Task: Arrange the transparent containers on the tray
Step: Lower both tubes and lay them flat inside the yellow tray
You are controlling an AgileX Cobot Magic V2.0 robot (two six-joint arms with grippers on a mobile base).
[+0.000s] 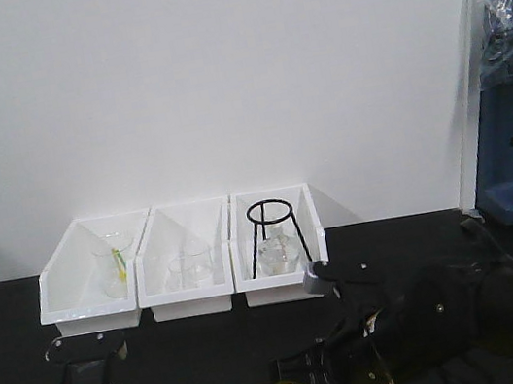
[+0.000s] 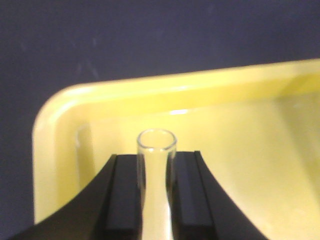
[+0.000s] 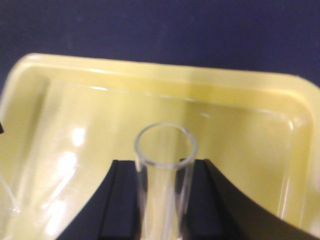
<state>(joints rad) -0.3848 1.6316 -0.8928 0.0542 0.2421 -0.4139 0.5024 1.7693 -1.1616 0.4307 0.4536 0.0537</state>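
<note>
A test tube is clamped between the left gripper fingers, and a second tube between the right gripper fingers, each held rim-forward over the yellow tray for laying down inside its raised rim.

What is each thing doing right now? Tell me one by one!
Left gripper: shut on a test tube, open rim forward.
Right gripper: shut on another test tube.
Yellow tray: beneath both tubes.
Three white bins: holding glassware.
Black tripod: upright in the right bin.
</note>
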